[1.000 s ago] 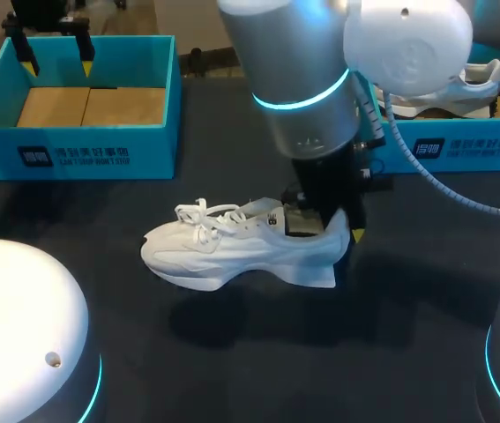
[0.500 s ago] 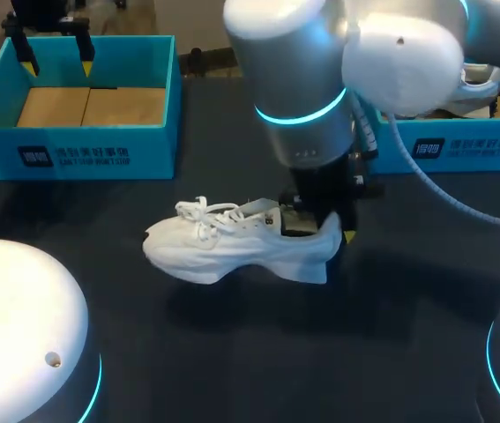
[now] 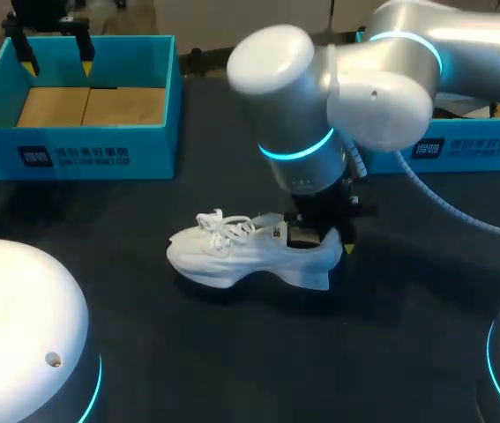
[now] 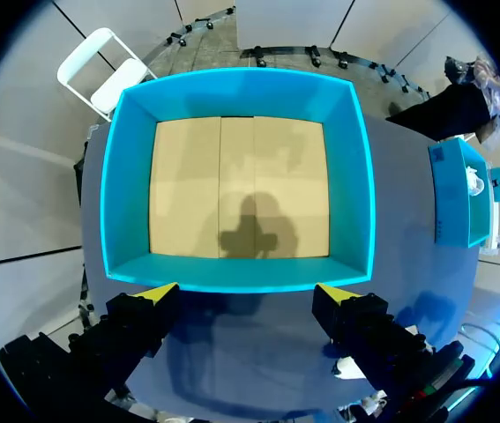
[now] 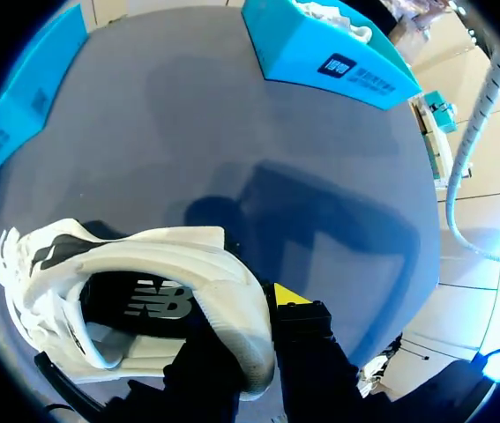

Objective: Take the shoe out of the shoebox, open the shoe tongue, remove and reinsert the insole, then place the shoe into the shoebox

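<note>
**Right gripper clamped on the sneaker's heel, left gripper idle over the shoebox**

My right gripper point(image 3: 324, 240) grips the white lace-up sneaker point(image 3: 248, 256) at the heel. In the right wrist view one finger sits inside the collar and the yellow-tipped one presses the outside, so the gripper point(image 5: 263, 322) is closed on the sneaker point(image 5: 135, 282). The sneaker is over the middle of the dark table point(image 3: 232, 361), toe toward my left; I cannot tell whether its sole touches down. My left gripper point(image 3: 54, 53) hangs above the near part of the open-topped turquoise cardboard shoebox point(image 3: 73, 145), fingers spread with nothing between them point(image 4: 248, 295). That shoebox point(image 4: 232, 275) shows a bare brown floor. A second turquoise shoebox point(image 3: 470, 148) stands at my right point(image 5: 320, 55).
</note>
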Tool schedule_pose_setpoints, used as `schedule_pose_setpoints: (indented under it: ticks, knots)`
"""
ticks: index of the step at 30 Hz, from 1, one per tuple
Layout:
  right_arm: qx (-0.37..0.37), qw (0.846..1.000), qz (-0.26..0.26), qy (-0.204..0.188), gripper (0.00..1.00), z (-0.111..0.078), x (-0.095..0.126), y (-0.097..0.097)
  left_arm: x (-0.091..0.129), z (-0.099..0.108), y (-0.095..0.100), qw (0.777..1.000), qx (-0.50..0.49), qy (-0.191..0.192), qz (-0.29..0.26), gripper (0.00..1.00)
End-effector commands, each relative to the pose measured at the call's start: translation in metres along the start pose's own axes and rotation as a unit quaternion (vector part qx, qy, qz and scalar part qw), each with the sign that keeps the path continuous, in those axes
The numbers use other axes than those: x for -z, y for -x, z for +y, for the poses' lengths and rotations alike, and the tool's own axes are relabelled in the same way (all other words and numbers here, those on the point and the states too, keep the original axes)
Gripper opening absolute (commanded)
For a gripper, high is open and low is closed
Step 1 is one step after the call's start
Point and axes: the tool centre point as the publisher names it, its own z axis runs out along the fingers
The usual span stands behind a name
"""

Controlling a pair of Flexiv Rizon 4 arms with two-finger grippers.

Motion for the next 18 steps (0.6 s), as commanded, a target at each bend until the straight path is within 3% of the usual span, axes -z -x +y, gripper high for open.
schedule_pose_setpoints:
  ticks: [1,9,18]
  knots:
    - [-0.028,1.000,0.004,0.009,0.00,-0.005,-0.012,-0.006,0.000,0.000,0.000,1.000,0.000,0.000,0.000,1.00]
    - [0.012,0.999,0.029,0.021,0.00,-0.007,-0.028,-0.008,0.000,0.000,0.000,1.000,0.000,0.000,0.000,1.00]
    - [0.036,0.999,0.021,0.032,0.00,-0.007,-0.041,-0.015,0.000,0.000,0.000,1.000,0.000,0.000,0.000,1.00]
